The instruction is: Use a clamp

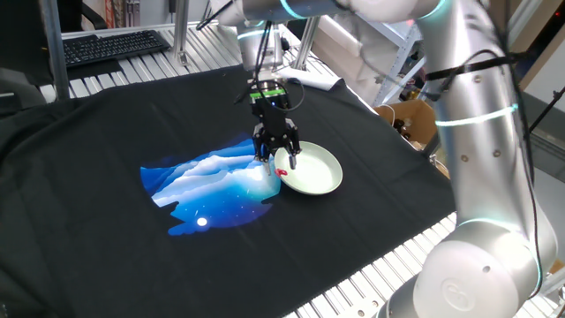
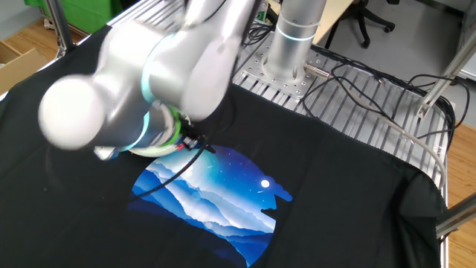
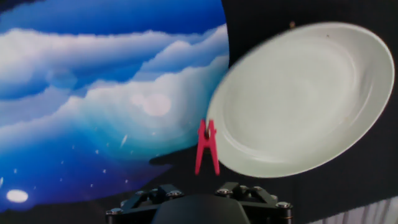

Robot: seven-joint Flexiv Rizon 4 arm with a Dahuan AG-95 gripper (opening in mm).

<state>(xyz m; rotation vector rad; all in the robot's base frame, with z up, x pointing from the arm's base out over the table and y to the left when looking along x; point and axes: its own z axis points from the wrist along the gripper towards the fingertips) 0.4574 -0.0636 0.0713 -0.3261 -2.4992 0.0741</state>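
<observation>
The clamp (image 3: pixel 206 148) is a tiny red clip. It sits at the near left rim of the pale green plate (image 3: pixel 305 93), with its narrow end touching the rim. I cannot tell whether it grips the rim. In one fixed view the clamp (image 1: pixel 281 171) lies just under my gripper (image 1: pixel 277 162), at the left edge of the plate (image 1: pixel 316 172). My gripper hangs a little above it with its fingers spread and nothing between them. The hand view shows only the gripper's base (image 3: pixel 198 205). In the other fixed view the clamp's red shows beside my gripper and the arm hides most of the plate.
A black cloth with a blue and white print (image 1: pixel 216 181) covers the table, and the plate rests on it by the print's right edge. A keyboard (image 1: pixel 115 46) lies at the back left. Cables (image 2: pixel 372 82) run over the slatted table top.
</observation>
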